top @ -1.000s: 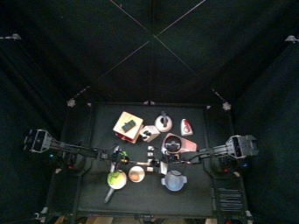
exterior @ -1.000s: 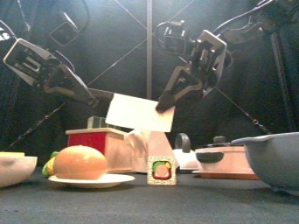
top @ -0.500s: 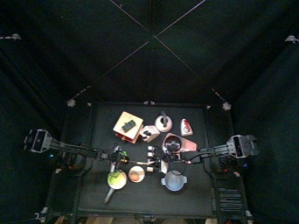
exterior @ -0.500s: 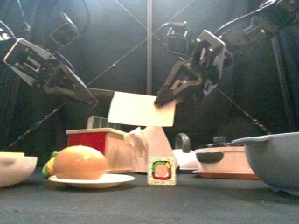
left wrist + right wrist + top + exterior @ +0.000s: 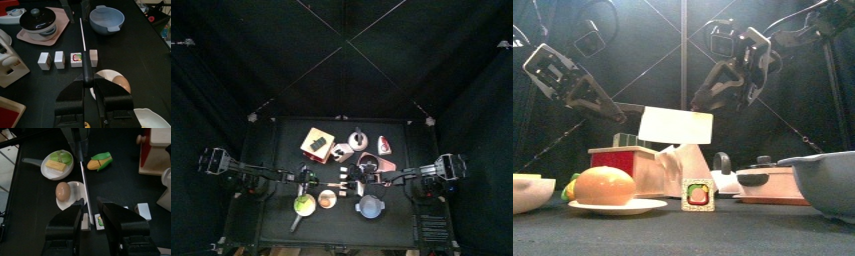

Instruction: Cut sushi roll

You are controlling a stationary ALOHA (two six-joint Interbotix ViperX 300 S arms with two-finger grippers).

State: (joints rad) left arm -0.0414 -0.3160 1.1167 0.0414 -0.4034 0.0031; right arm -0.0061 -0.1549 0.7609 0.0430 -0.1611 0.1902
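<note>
The sushi roll lies on the table in several white slices [image 5: 75,59]; one slice with a green and red filling faces the front view [image 5: 698,194]. My left gripper [image 5: 89,87] is shut on the black handle of a cleaver. Its white blade [image 5: 675,125] hangs level above the slices and shows edge-on in the left wrist view [image 5: 81,35]. My right gripper [image 5: 95,218] is open and hangs above the slices [image 5: 100,220], right of the blade in the front view [image 5: 727,88]. In the top view both grippers meet at mid table [image 5: 342,178].
A plate with a brown egg [image 5: 604,186] and a bowl of green and yellow food [image 5: 57,163] stand front left, corn [image 5: 100,162] beside them. A grey-blue bowl [image 5: 107,17] stands front right. A white pot with a black lid on a pink tray [image 5: 41,21], a kettle [image 5: 360,138] and a red box [image 5: 620,158] stand behind.
The cleaver blade has tilted to level. My right gripper has opened wider.
</note>
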